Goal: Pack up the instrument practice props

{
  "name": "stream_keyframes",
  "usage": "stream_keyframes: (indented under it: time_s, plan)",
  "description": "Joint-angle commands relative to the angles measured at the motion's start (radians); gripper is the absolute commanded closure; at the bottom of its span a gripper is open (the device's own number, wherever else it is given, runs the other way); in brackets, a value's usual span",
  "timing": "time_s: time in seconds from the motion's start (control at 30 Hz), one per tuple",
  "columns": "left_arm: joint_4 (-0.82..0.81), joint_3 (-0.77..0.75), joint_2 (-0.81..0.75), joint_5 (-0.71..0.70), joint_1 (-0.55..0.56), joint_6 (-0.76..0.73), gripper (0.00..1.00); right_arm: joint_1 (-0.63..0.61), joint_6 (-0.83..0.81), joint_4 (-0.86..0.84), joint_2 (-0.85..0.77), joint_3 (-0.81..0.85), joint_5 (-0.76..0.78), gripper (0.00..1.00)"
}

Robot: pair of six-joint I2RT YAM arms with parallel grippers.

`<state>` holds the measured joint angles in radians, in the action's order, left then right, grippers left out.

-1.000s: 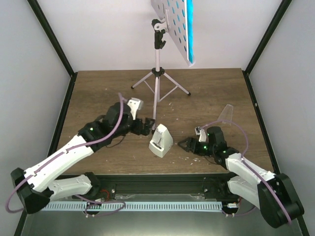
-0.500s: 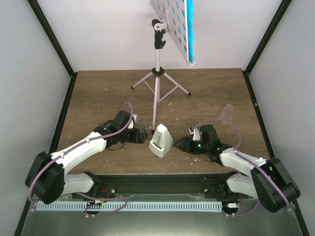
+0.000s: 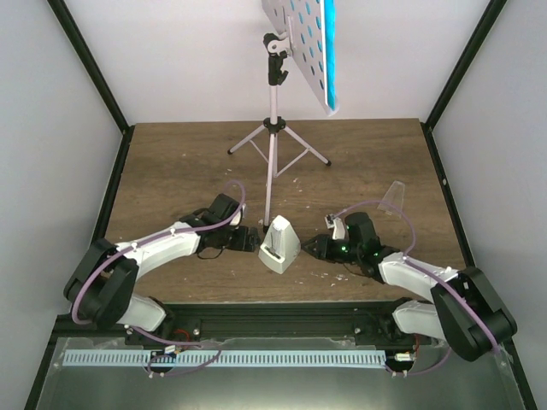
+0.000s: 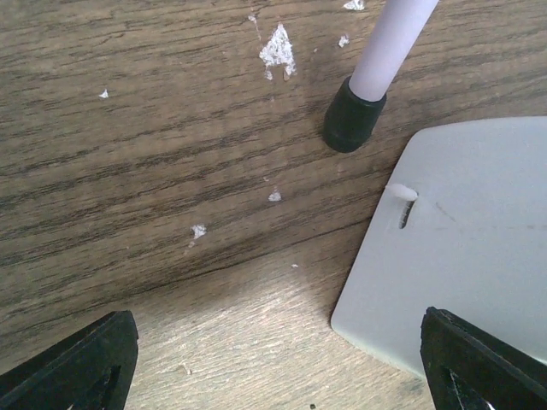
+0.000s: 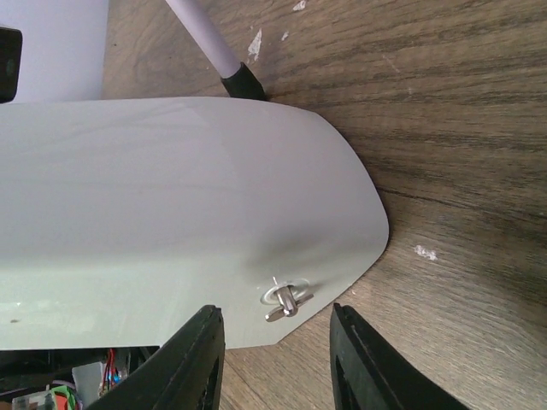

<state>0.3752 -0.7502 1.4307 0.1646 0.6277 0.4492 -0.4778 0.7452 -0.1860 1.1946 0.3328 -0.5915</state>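
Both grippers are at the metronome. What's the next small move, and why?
Probably close the right gripper on the winding key of the metronome: its open fingers sit either side of the key, not touching it. The left gripper stands open, holding nothing.

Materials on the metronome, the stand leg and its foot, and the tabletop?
Metronome: smooth matte white, looks like moulded plastic; its small shiny key looks metal.
Stand leg: pale glossy tube, probably painted metal, unsure.
Foot: dull black cap, likely rubber.
Table: brown wood grain, possibly laminate.
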Motion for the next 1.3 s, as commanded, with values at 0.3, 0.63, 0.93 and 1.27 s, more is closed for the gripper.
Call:
stream_keyframes:
  time_s: [0.3, 0.63, 0.93, 1.27]
  plan:
    - [-0.104, 0.022, 0.037, 0.076, 0.030, 0.006, 0.09, -0.012, -0.024, -0.068, 0.062, 0.070, -0.002, 0.66]
    - [-0.062, 0.017, -0.003, 0.014, 0.081, 0.024, 0.09, -0.011, -0.062, 0.009, -0.006, 0.093, 0.124, 0.65]
    - [0.095, -0.112, -0.216, -0.093, 0.004, -0.035, 0.07, -0.007, -0.134, 0.161, -0.238, 0.093, 0.321, 0.53]
    - [0.222, -0.487, -0.277, 0.028, -0.202, -0.253, 0.01, -0.007, -0.337, 0.078, -0.401, 0.148, 0.242, 0.07]
